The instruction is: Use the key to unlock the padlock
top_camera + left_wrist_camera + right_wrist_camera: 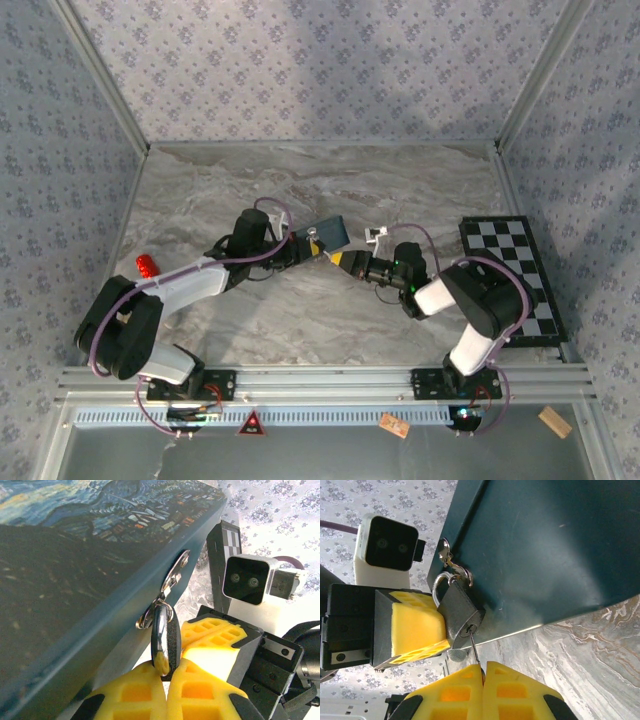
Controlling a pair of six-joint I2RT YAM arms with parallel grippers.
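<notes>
The small dark padlock (460, 609) hangs by its silvery shackle from the hasp (172, 575) on the side of the blue painted tin (545, 545). My left gripper (167, 672) is shut on the padlock (166, 639), its yellow pads pinching the body's lower end. My right gripper (482, 667) is shut on the thin grey key (474, 649), whose tip sits in the keyhole on the padlock's underside. In the top view the two grippers meet tip to tip beside the tin (328, 232), left gripper (316, 248) and right gripper (338, 259).
A red cylinder (148, 266) lies at the table's left edge beside the left arm. A black-and-white checkerboard (515, 275) covers the right side. Patterned cage walls close in the marble table (320, 180) on three sides.
</notes>
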